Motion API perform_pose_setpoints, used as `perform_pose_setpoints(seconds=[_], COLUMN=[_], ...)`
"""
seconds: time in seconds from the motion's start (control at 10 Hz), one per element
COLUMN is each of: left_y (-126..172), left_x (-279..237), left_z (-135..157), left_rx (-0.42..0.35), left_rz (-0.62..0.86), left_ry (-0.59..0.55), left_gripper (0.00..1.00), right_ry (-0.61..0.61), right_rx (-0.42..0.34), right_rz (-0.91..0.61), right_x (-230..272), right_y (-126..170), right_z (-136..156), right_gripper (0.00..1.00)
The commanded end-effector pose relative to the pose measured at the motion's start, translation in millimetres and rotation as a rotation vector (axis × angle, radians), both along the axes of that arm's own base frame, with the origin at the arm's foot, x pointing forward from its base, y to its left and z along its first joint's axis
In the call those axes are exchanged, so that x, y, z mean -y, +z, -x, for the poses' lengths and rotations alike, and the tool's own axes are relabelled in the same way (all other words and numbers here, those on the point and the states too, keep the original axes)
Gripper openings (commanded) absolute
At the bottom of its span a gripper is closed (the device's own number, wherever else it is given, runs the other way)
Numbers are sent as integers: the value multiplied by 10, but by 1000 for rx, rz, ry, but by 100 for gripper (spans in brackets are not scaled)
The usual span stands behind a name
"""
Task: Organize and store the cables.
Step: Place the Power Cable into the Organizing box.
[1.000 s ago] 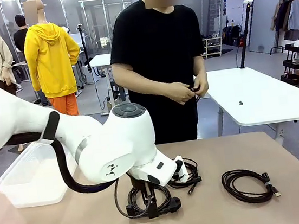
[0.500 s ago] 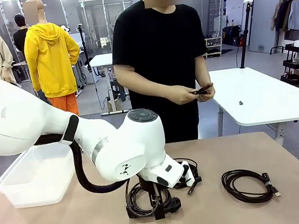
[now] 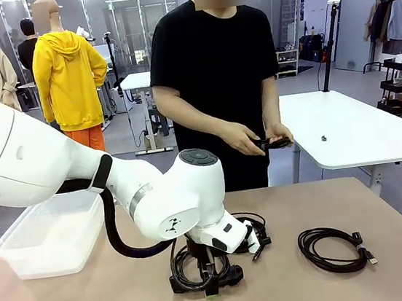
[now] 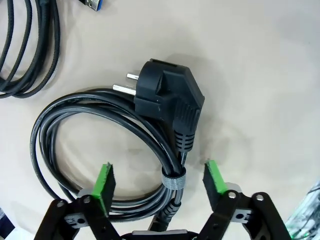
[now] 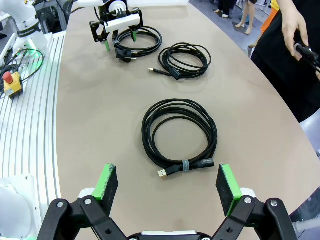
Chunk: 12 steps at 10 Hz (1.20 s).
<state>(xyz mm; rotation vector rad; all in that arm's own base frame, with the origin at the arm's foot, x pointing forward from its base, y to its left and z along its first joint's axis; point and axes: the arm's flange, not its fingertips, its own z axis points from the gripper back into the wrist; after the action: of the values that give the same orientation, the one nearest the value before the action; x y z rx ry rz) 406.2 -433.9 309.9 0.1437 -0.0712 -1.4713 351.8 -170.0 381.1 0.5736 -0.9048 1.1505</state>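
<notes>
A black power cable (image 4: 167,97) wound in a tied coil lies on the tan table, its plug pointing away. My left gripper (image 4: 159,182) stands open over it, green pads on either side of the tied strands, touching nothing; from the front it (image 3: 212,285) is low over that coil (image 3: 179,267). A second cable coil (image 3: 258,226) lies just behind. A third coil (image 3: 305,249) with a gold plug lies to the right, in front of my open right gripper (image 5: 167,187). The person holds a small black cable (image 3: 273,142) in both hands.
A clear plastic bin (image 3: 50,239) stands at the table's left edge. My left arm's white body covers much of the table's middle. In the right wrist view, the power coil (image 5: 125,54) and the second coil (image 5: 172,74) lie far off with my left gripper (image 5: 120,40).
My left arm has shifted right and lowered onto the power cable coil. The person's hands have dropped lower and moved apart with the small black cable. The right arm is still.
</notes>
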Motion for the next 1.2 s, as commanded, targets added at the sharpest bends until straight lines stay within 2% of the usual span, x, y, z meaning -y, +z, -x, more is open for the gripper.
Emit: perform_pose_setpoints(seconds=[0.0, 0.1, 0.3, 0.4, 0.5, 0.6, 0.8, 1.0, 1.1], left_y=[-20, -28, -33, -24, 7, 99, 505, 1083, 1343], left_x=[43, 30, 19, 17, -5, -33, -171, -350, -467], left_z=[-33, -38, -38, -35, -16, 10, 117, 297, 395], left_rx=[-8, -10, -13, -14, -15, -5, 35, 69, 93], left_rz=[-6, -3, 4, 10, 21, 32, 74, 135, 136], left_ry=[16, 11, 3, 4, 5, 5, -7, -99, -136], left_gripper=[15, 0, 0, 4, 0, 0, 0, 0, 16], right_ry=[-3, -3, -3, -3, -3, -3, -3, -3, -3], right_rx=[19, 19, 19, 19, 19, 19, 19, 19, 19], right_rz=[-9, -9, -9, -9, -9, -9, -9, -9, -9], right_x=[-23, -23, -23, -23, -23, -23, -23, -23, -23], right_y=[0, 0, 0, 0, 0, 0, 0, 0, 0], right_z=[0, 0, 0, 0, 0, 0, 0, 0, 0], right_gripper=[100, 100, 100, 100, 100, 100, 100, 100, 100])
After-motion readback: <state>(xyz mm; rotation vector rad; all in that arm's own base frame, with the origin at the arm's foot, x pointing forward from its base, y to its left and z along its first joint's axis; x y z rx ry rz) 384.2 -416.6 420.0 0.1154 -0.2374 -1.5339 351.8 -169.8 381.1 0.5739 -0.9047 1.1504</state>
